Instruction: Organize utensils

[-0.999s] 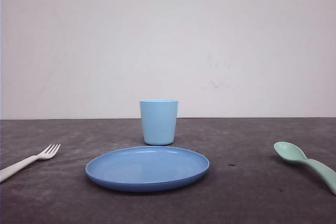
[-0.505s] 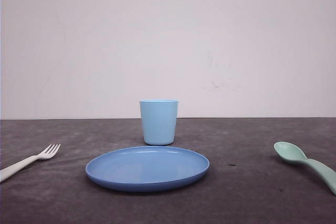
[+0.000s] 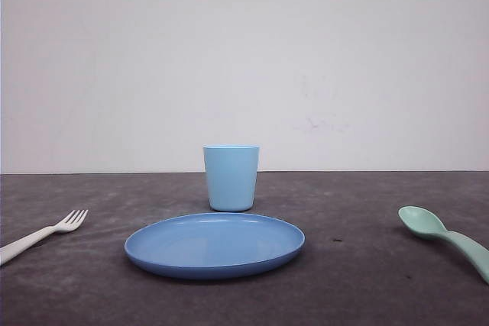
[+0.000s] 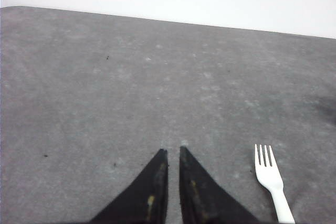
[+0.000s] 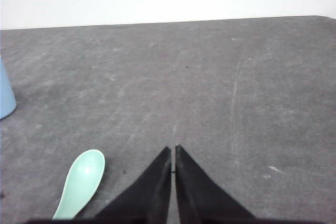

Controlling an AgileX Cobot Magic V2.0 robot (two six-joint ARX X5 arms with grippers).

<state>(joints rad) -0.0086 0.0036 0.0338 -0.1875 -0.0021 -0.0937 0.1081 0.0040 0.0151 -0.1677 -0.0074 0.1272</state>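
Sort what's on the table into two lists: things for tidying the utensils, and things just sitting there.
For the job:
- fork, left of the plate
- spoon, right of the plate

Just sitting there:
- plate, centre
- cup, upright behind the plate

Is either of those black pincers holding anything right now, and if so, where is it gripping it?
Nothing is held. The left gripper and right gripper are both shut on nothing; the white fork and mint-green spoon lie beside them.

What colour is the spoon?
The spoon is mint green, clearest in the right wrist view.
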